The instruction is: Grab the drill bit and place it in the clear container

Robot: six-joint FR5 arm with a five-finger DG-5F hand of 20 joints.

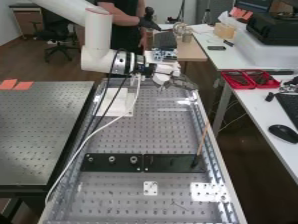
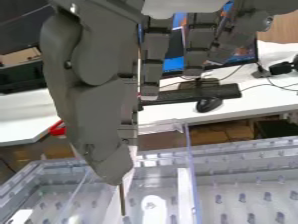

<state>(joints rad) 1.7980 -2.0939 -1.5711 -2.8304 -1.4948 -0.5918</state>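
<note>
Evidently our hand (image 2: pixel 101 117) is pinching the drill bit (image 2: pixel 122 201) high up; we are judging that best for something light, stiff, slippery.

Floor (image 1: pixel 36 62): brown
Wall (image 1: pixel 8 22): pale
Chair (image 1: pixel 58 32): black, near cabinet (image 1: pixel 28 19)
Desk (image 1: pixel 259 109): white, bearing keyboard (image 1: pixel 290 106) and mouse (image 1: pixel 283 133)

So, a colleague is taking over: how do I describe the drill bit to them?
Start with the white arm over the metal bench and find the dark grey hand at its end. The drill bit juts down from beneath the hand: a thin, dark, straight rod, unlike the broad, see-through walls of the clear container nearby.
</note>
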